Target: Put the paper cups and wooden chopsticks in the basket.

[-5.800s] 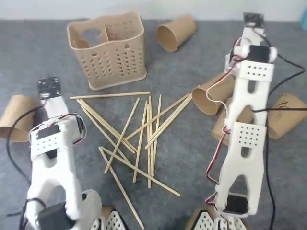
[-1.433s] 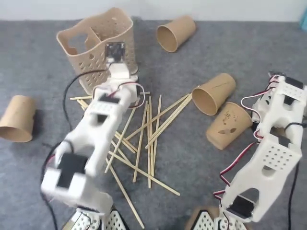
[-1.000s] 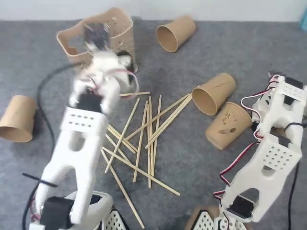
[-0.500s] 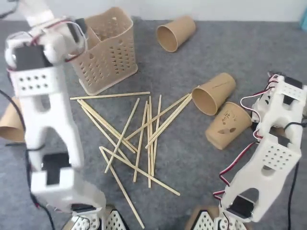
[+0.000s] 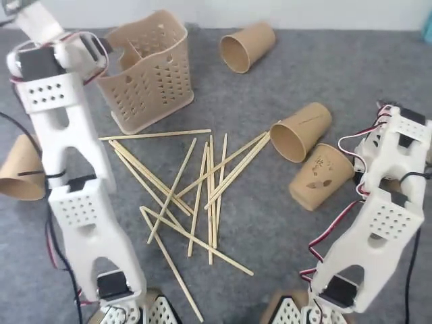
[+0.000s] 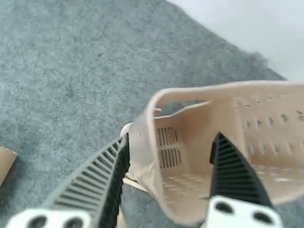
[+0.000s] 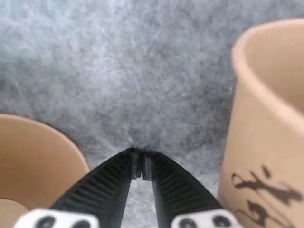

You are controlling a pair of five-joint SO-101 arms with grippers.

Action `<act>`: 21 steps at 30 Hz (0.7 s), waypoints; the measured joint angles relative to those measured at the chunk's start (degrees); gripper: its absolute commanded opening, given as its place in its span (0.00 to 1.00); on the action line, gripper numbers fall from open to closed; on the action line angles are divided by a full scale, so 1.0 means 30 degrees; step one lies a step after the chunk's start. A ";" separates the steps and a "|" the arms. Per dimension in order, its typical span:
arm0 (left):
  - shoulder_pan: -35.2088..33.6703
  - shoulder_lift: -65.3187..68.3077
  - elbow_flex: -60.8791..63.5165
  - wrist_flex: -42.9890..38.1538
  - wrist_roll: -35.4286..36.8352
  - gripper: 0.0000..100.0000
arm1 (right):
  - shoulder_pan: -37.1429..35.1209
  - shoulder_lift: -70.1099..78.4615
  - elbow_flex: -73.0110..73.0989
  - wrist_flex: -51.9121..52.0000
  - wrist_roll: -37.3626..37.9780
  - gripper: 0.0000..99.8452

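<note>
Grey felt-like surface [image 5: 270, 88] beneath everything. Beige perforated plastic basket [image 5: 152, 74], apparently tilted, its end wall between the spread fingers of the left claw [image 6: 172, 140]: claw released, one finger outside the wall, the other over the interior, contact not discernible.

Brown paper cups on their sides:
- far cup [image 5: 248, 46] to the right of the basket, well apart from either claw
- plain cup [image 5: 300, 131] and printed cup [image 5: 322, 177], near the right claw [image 7: 141, 164]
- left-side cup [image 5: 20, 172] beside the left arm, well behind its claw

Right claw clenched on nothing, tips close to the surface, between the printed cup and a further cup [image 7: 33, 156].

Thin pale wooden chopsticks [image 5: 202, 189] in a loose crossed heap between the arms, apart from both claws.

Task judged barely begun: every visible cup and chopstick outside the basket, on the surface, with all loading left to do.
</note>
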 measured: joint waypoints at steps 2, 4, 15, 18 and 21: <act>-0.0147 0.0908 -0.0703 0.0147 0.0088 0.12 | 0.0000 0.0000 0.0000 0.0000 0.0000 0.01; -0.0176 0.1612 -0.1143 0.0176 0.0088 0.00 | 0.0000 0.0000 0.0000 0.0000 -0.0059 0.01; -0.0205 0.2081 -0.3370 0.0205 -0.1700 0.01 | 0.0000 0.0000 0.0000 0.0000 -0.0147 0.01; -0.0205 0.2081 -0.3429 0.0205 -0.3751 0.01 | 0.0000 0.0000 0.0000 0.0000 -0.0147 0.01; -0.0205 0.2081 -0.3429 0.0205 -0.5685 0.01 | 0.0000 0.0000 0.0000 0.0000 -0.0147 0.01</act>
